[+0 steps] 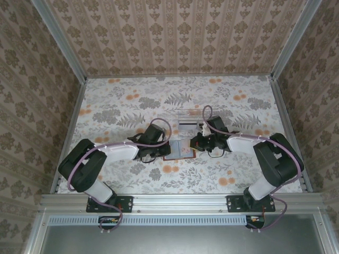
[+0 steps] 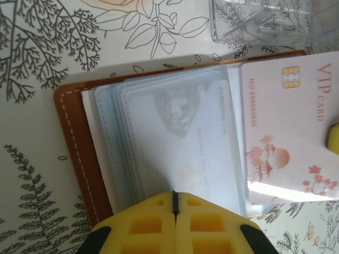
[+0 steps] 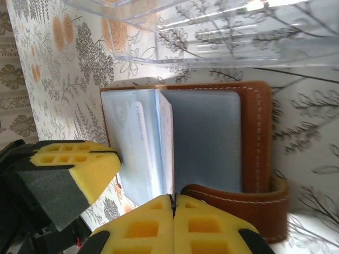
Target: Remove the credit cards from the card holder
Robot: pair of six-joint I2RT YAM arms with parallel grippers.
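Card holder (image 2: 77,159) lies open at frame centre, below the clear tray (image 2: 265,21); a pink VIP card (image 2: 286,132) is fully out of its sleeve, above the holder's right half. Right gripper (image 3: 173,209) is closed, apparently nipping that card's edge. Left gripper (image 2: 175,211) is closed at the sleeves' lower edge, hold unclear. Step: card extraction; next req. moving the card clear of the holder.

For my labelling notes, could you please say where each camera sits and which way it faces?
Top external: above and behind, looking down on the floral table; both arms show.
Left wrist: looks past the shut yellow left pincer at the open brown leather card holder and pink plastic card.
Right wrist: faces that holder from the opposite side; right pincer shut.
Shared: holder, clear plastic tray.
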